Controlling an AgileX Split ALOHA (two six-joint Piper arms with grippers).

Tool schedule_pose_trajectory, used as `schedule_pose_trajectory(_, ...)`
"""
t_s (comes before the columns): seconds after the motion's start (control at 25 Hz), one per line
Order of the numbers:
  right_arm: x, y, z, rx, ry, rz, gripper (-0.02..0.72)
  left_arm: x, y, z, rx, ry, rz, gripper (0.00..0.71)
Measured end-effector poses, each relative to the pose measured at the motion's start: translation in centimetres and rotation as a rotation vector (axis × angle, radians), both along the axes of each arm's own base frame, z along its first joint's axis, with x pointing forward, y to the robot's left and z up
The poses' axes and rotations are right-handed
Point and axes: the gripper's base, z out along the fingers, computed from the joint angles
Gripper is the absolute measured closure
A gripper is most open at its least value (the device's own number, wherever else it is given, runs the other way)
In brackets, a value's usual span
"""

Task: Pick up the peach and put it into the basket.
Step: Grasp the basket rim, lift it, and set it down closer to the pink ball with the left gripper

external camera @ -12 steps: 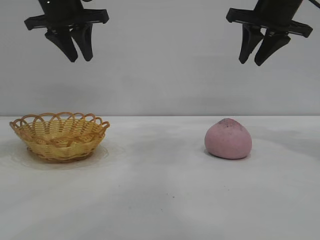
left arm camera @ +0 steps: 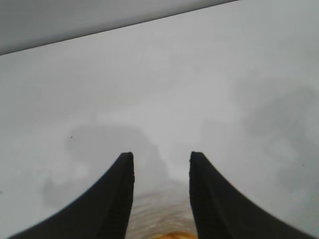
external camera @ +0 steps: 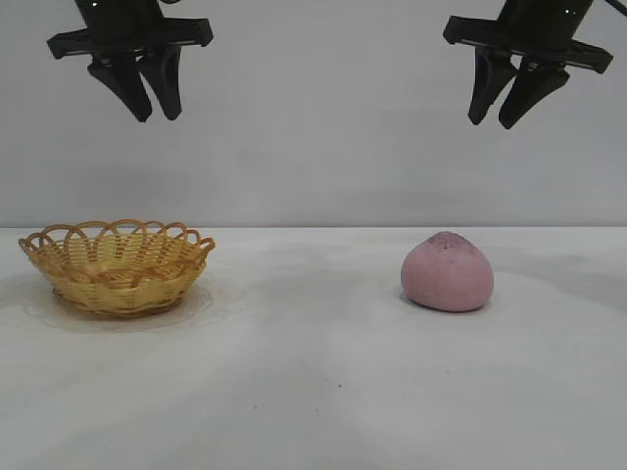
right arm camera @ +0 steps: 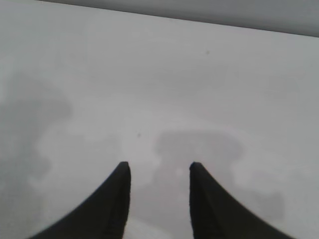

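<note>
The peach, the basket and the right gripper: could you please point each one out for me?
peach (external camera: pixel 447 273), exterior view, middle of its pink dome.
basket (external camera: pixel 116 276), exterior view, front of its woven wall.
right gripper (external camera: pixel 500 107), exterior view, between its fingertips.

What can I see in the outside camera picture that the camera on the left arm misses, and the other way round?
Only the exterior view shows the peach, the right gripper high above it, and the whole basket. Only the left wrist view shows the gap between the left gripper's open jaws up close, nothing held. Both show the white table and a bit of basket.
</note>
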Motion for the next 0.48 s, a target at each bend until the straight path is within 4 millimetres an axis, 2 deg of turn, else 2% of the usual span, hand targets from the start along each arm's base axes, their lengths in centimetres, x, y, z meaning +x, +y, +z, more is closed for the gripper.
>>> schedule_pose_trajectory(0.24, -0.1, 0.0, -0.1, -0.002, 0.011, 0.005, 0.465, -0.8, 0.5, -1.0, 0.156, 0.101, -0.164, 0.430)
schedule_pose_trajectory(0.48, -0.2, 0.0, -0.1, -0.003, 0.017, 0.013, 0.465, -1.3, 2.1, -4.3, 0.273, 0.311, -0.295, 0.430)
